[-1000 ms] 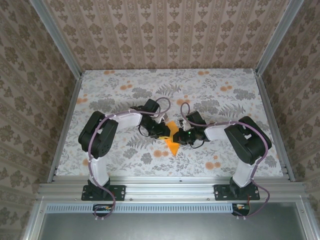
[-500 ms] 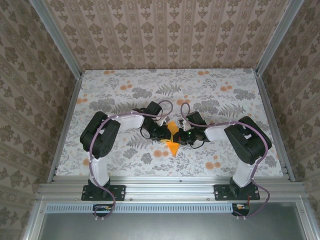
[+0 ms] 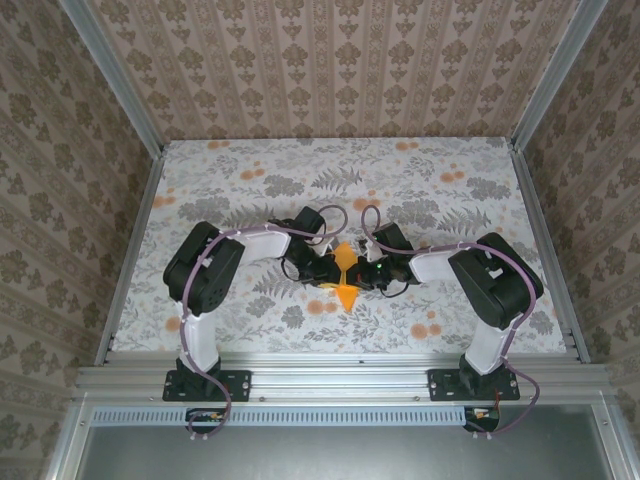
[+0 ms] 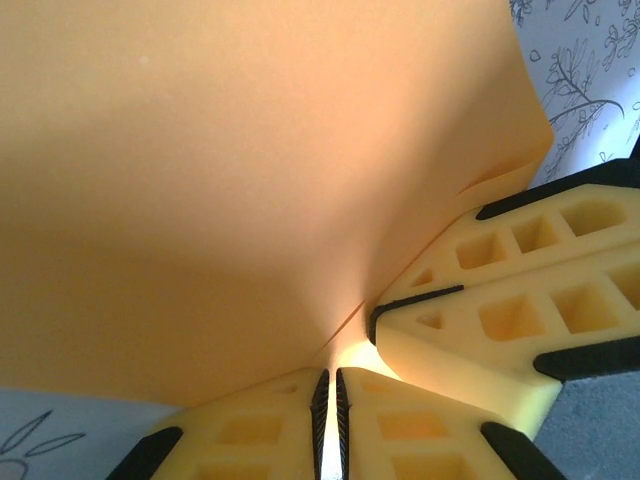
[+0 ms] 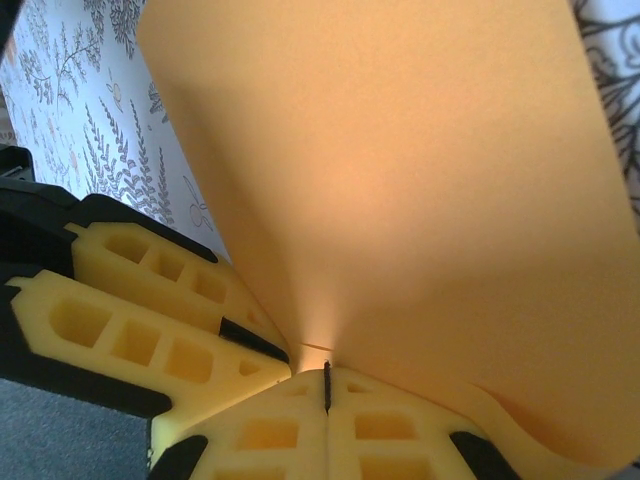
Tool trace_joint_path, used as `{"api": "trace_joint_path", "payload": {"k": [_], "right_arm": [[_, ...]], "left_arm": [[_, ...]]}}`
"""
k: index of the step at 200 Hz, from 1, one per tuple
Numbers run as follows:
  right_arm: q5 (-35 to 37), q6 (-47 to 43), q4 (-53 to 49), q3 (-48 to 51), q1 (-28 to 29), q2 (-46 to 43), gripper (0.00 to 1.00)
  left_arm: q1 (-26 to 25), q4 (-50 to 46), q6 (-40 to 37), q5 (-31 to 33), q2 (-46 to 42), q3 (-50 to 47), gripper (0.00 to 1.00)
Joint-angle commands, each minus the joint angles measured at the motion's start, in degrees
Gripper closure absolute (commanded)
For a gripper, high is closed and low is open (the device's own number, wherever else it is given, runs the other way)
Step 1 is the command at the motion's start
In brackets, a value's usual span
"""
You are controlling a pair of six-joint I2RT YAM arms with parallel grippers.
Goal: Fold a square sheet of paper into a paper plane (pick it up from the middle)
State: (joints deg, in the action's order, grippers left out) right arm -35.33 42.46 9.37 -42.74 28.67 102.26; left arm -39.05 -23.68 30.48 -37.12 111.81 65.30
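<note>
At surface centre | L claw & R claw tip-to-tip, each pinching orange sheet btwn them | sheet's long axis runs near-far

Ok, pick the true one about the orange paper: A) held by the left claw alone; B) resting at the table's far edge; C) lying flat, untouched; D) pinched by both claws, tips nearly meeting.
D: the left claw and the right claw each clamp the orange paper, facing each other.

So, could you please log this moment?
left gripper: shut on orange paper | right gripper: shut on orange paper | paper: bowed between them
</note>
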Motion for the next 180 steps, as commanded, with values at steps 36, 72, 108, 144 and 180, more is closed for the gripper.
{"api": "trace_joint_path", "payload": {"k": [36, 72, 108, 144, 180], "right_arm": [[0.4, 0.3, -4.5, 2.0, -0.3, -7.0, 0.96], [1.8, -0.6, -6.4, 4.2, -1.7, -10.2, 0.96], [1.7, -1.2, -5.9, 4.6, -3.7, -10.3, 0.96], [1.3, -1.7, -5.2, 2.9, -4.0, -7.6, 0.96], [0.7, -1.3, -3.5, 1.9, -4.1, -4.8, 0.96]], "left_arm": [[-0.1, -6.3, -3.6, 7.5, 4.6, 0.1, 0.84], [-0.2, -6.6, -3.8, 7.6, 4.8, 0.5, 0.84], [-0.2, -7.4, -4.2, 8.2, 4.3, 0.5, 0.84], [-0.3, -7.7, -4.5, 8.3, 4.4, 0.7, 0.84], [-0.4, -7.8, -4.6, 8.4, 4.5, 0.7, 0.84]]}}
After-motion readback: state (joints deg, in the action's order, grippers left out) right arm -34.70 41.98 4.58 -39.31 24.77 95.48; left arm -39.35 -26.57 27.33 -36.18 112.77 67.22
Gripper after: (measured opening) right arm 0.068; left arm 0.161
